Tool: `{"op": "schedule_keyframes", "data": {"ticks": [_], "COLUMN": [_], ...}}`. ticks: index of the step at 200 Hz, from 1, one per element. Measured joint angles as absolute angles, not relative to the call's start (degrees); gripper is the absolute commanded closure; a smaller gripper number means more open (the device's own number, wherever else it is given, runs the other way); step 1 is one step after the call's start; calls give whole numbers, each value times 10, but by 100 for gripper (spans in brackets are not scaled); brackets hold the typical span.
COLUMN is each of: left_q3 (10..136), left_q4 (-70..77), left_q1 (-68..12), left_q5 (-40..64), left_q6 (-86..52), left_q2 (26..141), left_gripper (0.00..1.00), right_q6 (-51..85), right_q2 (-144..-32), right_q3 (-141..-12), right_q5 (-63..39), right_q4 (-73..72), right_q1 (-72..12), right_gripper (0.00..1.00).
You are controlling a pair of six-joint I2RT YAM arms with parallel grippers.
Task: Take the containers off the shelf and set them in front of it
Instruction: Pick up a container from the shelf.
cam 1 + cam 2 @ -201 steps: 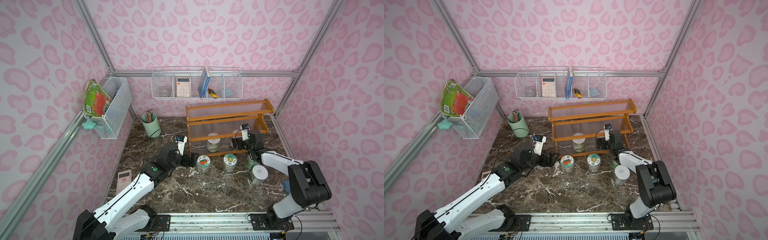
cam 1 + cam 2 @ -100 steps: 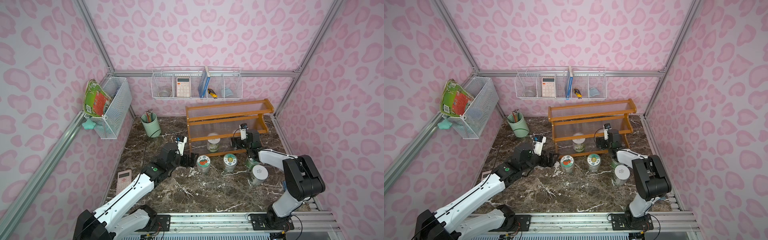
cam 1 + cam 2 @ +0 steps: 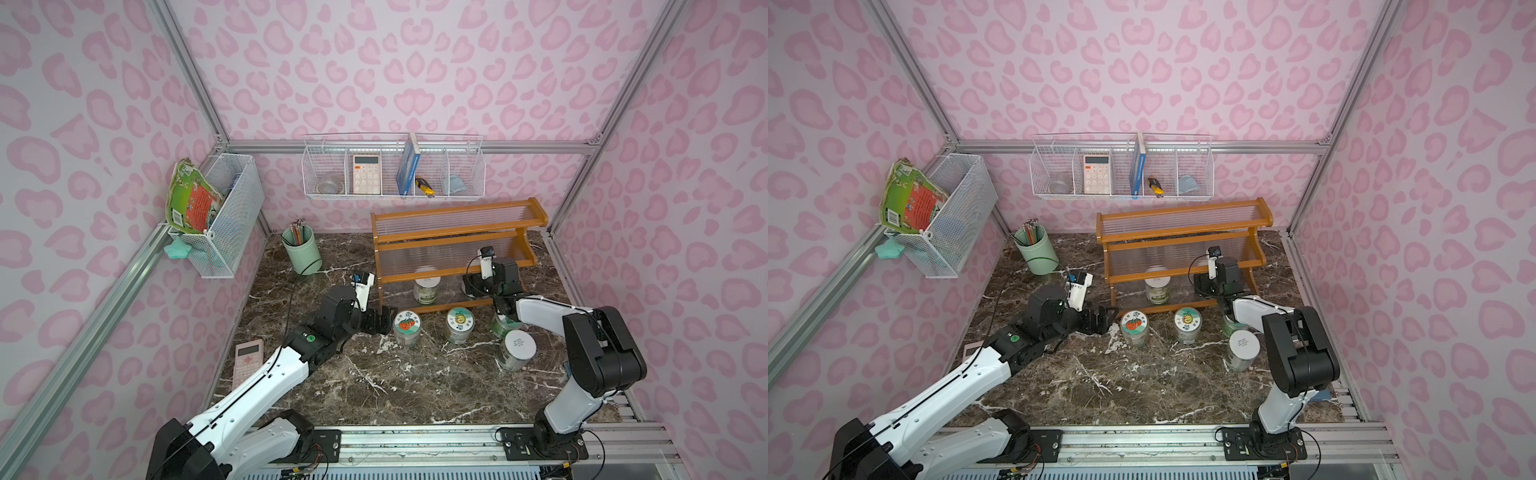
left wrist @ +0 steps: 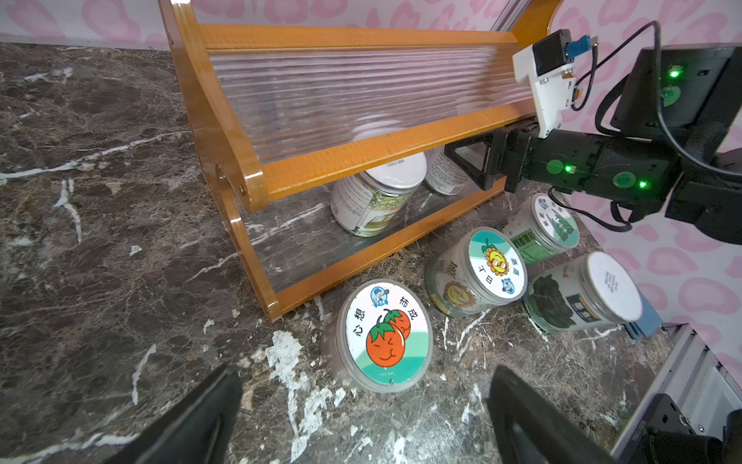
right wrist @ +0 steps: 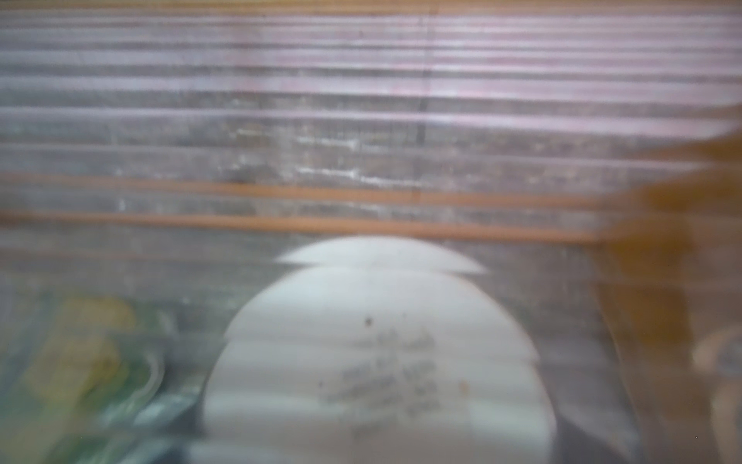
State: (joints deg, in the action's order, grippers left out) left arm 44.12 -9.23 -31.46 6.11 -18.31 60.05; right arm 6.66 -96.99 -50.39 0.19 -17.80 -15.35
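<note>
Lid writing: we read 心想柿成 on the tomato jar (image 4: pixel 383 335) and 蒸蒸日上 on the sunflower jar (image 4: pixel 496 265); the leaf jar (image 4: pixel 556 219) print is too small to read. These and the front white jar (image 4: pixel 612 285) stand on the marble top (image 4: pixel 100 241) before the shelf (image 4: pixel 361 40). The near shelf jar (image 4: pixel 395 176) and far shelf jar (image 4: pixel 441 176) sit on its lowest tier. Left gripper (image 3: pixel 381 320): jaws wide apart, empty, just beside the tomato jar. Right gripper (image 4: pixel 461 160) reaches to the half-hidden far shelf jar; we cannot tell its jaws, as its wrist view is blurred
</note>
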Motion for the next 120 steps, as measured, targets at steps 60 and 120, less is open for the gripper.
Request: {"op": "schedule_keyframes", "data": {"ticks": [60,120], "left_q3": [441,443], "left_q4": [-93,-93], "left_q1": [-315,-315], "left_q5": [60,60], "left_q6": [-183,-183], "left_q2": [599,598], "left_gripper": [0,1], "right_q6": [62,62], "right_q2": [-923,-890], "right_q3": [-488,-465], "right_q5": [2,4], "right_q4": [-155,-132], "right_q1": [-153,-157], "right_gripper": [20,20]}}
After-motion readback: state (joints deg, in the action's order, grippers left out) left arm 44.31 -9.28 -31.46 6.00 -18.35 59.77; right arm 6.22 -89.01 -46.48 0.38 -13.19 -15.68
